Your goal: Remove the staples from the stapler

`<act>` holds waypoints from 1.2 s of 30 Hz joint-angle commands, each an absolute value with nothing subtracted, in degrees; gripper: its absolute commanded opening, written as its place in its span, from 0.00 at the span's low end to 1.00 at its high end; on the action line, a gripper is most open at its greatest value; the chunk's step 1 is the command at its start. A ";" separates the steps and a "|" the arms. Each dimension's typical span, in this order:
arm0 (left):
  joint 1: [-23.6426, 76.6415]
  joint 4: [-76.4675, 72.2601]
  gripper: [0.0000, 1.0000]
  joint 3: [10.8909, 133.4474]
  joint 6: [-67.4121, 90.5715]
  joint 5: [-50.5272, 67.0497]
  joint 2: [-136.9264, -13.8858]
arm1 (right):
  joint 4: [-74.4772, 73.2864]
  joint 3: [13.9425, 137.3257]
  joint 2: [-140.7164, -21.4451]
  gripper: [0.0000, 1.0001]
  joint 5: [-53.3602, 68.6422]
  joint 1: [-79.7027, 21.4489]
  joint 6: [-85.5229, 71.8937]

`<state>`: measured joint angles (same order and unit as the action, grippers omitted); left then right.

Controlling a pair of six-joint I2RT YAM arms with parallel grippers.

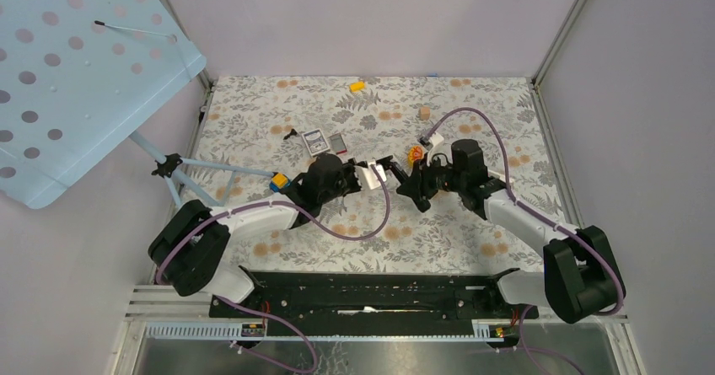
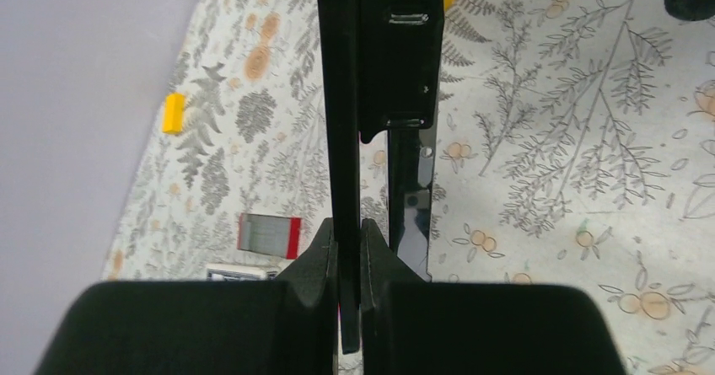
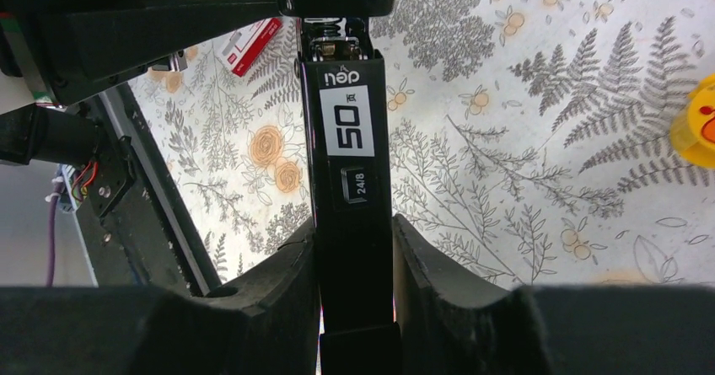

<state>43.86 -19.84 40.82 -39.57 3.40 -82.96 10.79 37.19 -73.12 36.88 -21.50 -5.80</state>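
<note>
The long slim black stapler is held between the two arms over the middle of the fern-patterned desk. The left end effector is pinched narrow on a thin black upright strip of it, while the right end effector clamps the broader black body that bears a white "50" label, with one finger pressed against each side. A small flat red-edged box lies just beyond the stapler toward the far edge, and a little yellow block sits at the far edge itself.
</note>
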 commanded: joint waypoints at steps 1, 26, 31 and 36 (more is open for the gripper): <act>45.88 -15.98 0.00 42.72 -38.19 14.25 -78.60 | 16.33 41.93 -71.25 0.00 27.11 -19.67 -9.52; 45.79 -12.91 0.00 46.76 -34.69 14.24 -83.53 | 15.03 43.93 -70.49 0.00 20.72 -20.39 -11.37; 45.83 -7.91 0.00 50.49 -24.32 19.56 -81.97 | 12.10 47.18 -68.77 0.00 24.92 -20.40 -12.92; 46.22 -14.29 0.00 46.97 -0.05 22.75 -78.54 | 4.56 52.70 -74.80 0.00 25.26 -20.38 -10.97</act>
